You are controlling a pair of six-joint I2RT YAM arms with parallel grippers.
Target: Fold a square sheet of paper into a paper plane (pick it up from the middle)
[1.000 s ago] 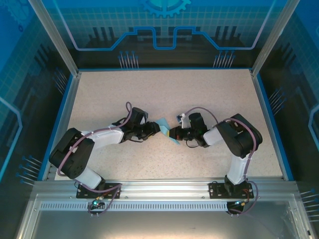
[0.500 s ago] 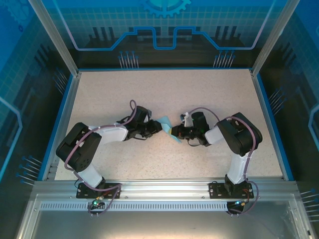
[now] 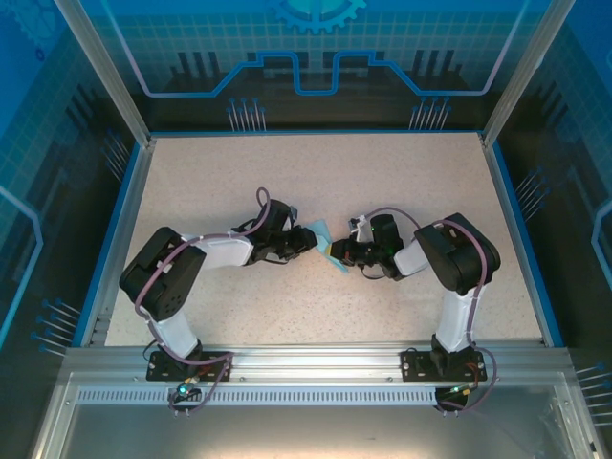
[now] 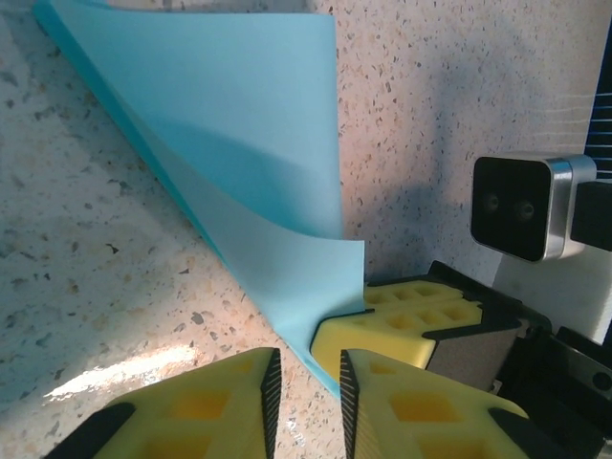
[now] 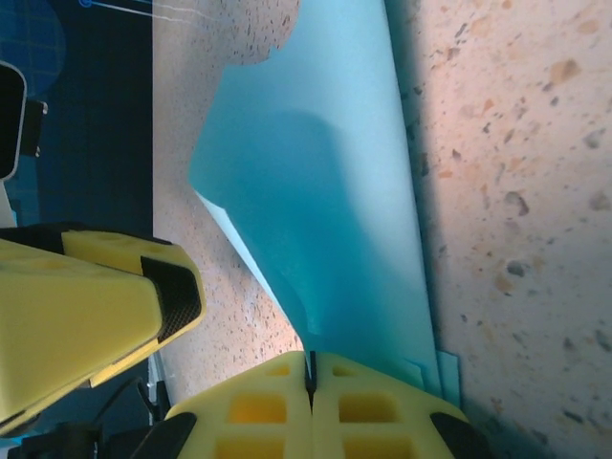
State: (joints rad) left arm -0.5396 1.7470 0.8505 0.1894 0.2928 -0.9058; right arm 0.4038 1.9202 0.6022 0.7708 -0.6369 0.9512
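Right pincer [image 5: 309, 375] pinches folded blue paper [image 5: 325, 210]; left pincer [image 4: 308, 373] slightly parted beside it

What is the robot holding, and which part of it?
The right fingers are shut on the blue paper, pinching one edge near a corner. The left fingers stand slightly apart beside that corner, not clamping it.

Centre of the tabletop [image 3: 316, 172] is obstructed: left gripper [image 3: 304, 245] and right gripper [image 3: 337, 254] meet nose to nose, with the folded sheet of paper [image 3: 316, 233] lying between them, so there is no passage there. Left arm [image 3: 182, 277] and right arm [image 3: 454, 258] occupy the near half. The far half and both side margins are bare up to the blue rim [image 3: 124, 220].
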